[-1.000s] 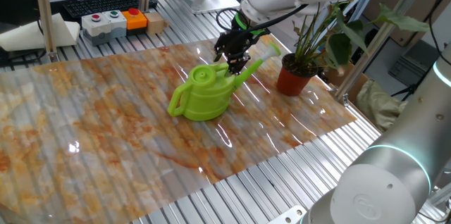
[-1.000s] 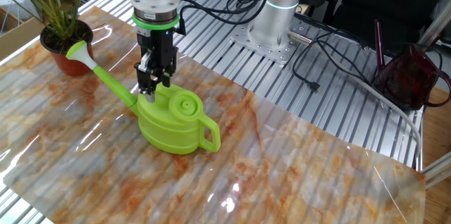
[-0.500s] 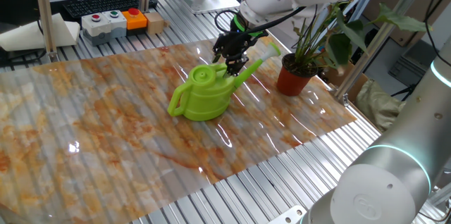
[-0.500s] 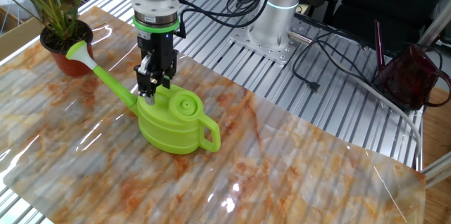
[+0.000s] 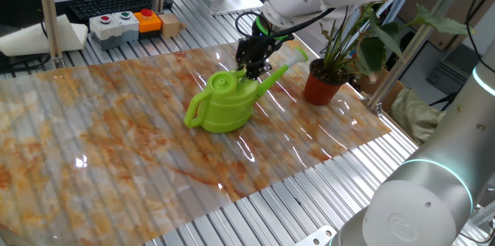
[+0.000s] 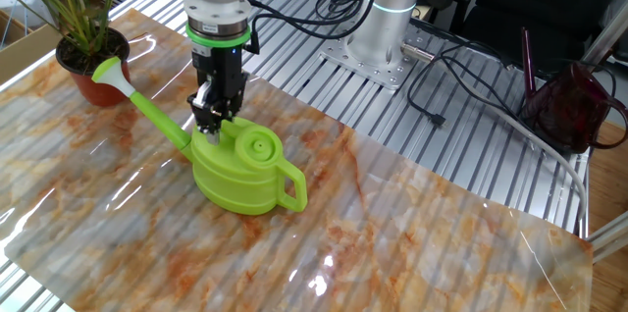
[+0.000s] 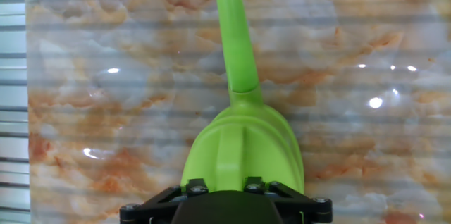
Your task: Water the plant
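The pincer stood narrowed on the top of the lime-green watering can at centre frame; whether it gripped could not be told. The plant sat upper left on the marbled counter.

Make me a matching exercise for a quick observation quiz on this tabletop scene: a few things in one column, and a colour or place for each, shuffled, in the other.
Things:
1. watering can
2. plant pot
3. gripper
4. button box

Descriptions:
A. terracotta red, near the table's edge
B. lime green, standing on the marbled mat
C. grey, with coloured buttons, beyond the mat by a keyboard
D. black, pointing down at the top of the can

Pairs: 1-B, 2-A, 3-D, 4-C
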`<state>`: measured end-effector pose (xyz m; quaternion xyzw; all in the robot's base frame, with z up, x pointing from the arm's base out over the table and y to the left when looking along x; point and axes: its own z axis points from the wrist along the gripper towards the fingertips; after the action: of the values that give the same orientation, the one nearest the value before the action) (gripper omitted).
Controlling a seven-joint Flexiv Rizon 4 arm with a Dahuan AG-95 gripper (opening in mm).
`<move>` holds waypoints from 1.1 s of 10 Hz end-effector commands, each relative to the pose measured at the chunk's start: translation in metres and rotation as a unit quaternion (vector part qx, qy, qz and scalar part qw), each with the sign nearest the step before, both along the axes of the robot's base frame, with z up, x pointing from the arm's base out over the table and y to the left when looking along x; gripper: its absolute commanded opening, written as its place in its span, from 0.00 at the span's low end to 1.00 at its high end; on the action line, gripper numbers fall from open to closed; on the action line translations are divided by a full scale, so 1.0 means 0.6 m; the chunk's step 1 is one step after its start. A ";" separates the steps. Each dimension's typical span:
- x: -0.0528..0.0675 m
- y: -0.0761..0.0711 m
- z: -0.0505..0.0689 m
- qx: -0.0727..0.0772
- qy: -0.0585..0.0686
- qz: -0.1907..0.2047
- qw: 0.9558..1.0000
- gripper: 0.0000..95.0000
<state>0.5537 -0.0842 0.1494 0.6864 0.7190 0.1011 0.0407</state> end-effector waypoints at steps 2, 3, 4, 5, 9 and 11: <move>0.000 0.000 0.001 -0.007 0.001 0.007 1.000 0.00; 0.000 0.000 0.001 -0.010 0.002 0.009 1.000 0.00; -0.001 -0.002 0.002 -0.012 0.003 0.013 1.000 0.00; -0.002 -0.004 0.001 -0.014 0.002 0.016 1.000 0.00; -0.007 -0.023 -0.001 -0.013 0.000 0.019 1.000 0.00; -0.007 -0.026 -0.001 -0.012 0.000 0.013 1.000 0.00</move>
<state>0.5495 -0.0995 0.1494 0.6770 0.7284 0.0941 0.0471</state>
